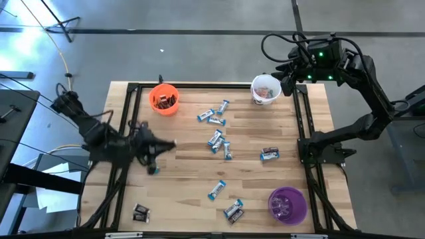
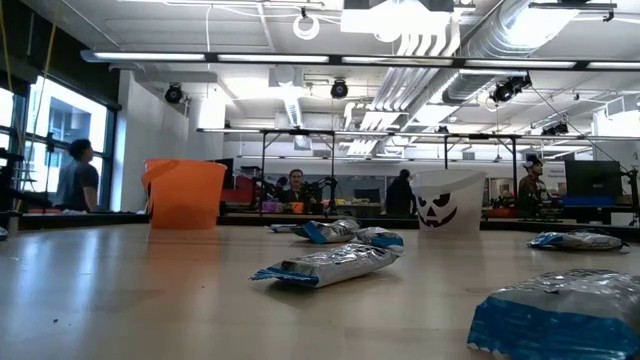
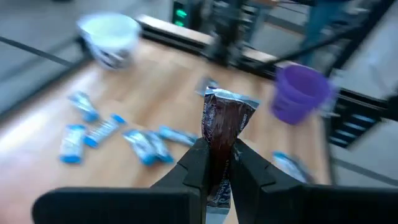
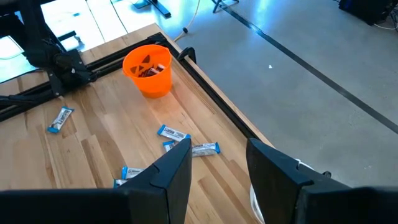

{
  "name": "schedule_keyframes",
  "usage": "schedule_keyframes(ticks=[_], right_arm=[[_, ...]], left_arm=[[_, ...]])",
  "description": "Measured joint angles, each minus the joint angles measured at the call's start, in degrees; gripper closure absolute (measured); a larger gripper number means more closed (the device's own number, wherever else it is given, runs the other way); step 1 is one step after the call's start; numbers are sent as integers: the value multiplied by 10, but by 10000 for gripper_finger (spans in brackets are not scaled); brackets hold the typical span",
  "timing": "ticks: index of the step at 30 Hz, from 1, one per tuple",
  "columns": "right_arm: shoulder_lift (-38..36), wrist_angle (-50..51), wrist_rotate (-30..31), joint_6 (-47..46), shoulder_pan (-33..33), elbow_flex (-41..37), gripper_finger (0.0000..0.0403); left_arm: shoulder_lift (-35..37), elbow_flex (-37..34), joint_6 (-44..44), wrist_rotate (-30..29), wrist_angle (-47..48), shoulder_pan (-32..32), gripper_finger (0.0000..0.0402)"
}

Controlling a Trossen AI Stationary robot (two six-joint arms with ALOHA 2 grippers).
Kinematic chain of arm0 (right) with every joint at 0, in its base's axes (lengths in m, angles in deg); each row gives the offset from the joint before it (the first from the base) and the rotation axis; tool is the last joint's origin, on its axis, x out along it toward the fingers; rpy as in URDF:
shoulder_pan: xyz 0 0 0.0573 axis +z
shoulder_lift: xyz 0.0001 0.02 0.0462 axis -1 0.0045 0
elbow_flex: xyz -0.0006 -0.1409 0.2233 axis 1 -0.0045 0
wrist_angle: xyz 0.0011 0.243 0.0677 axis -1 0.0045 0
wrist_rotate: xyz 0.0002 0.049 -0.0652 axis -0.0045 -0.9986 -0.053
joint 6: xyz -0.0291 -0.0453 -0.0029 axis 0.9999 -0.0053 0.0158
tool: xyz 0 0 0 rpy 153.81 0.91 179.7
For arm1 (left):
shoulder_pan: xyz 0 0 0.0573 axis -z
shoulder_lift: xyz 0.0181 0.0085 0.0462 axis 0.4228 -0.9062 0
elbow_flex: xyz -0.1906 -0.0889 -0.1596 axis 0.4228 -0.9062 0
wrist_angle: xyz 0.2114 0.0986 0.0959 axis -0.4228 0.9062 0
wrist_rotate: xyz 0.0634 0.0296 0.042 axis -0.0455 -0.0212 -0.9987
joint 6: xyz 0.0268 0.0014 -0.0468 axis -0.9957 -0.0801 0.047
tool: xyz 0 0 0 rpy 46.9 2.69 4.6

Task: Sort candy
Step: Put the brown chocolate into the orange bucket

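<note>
Your left gripper (image 3: pixel 217 163) has its fingers pinching a dark brown candy (image 3: pixel 222 124) by its lower end, lifted near the surface's left edge. It's light, crinkly, probably slippery, so grip mid-wrapper. Right gripper (image 4: pixel 217 163) hangs spread over the white cup (image 1: pixel 265 89).

Bright, even overhead light from ceiling strip lights (image 2: pixel 330 58). Left wrist view's background motion-blurred. Low view: candy wrapper (image 2: pixel 560 315) at 5 o'clock out of focus.

Two dark jointed arms, black cables
</note>
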Motion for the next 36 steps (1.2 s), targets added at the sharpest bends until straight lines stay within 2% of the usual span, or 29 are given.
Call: schedule_keyframes(ticks=[5,8,14,19,22,26,36], right_arm=[[0,0,0,0,0,0,253],[0,0,0,0,0,0,253],[0,0,0,0,0,0,253],[0,0,0,0,0,0,253],[0,0,0,0,0,0,253],[0,0,0,0,0,0,253],[0,0,0,0,0,0,253]], left_arm=[[11,1,-87,9,-11,-122,369],[11,1,-138,38,-23,-210,369],[2,1,-226,174,-84,-410,369],[-22,1,-217,267,-103,-547,369],[-42,1,-204,291,-86,-600,369],[-78,1,-193,293,-50,-653,369],[-159,1,-173,297,-13,-738,369]])
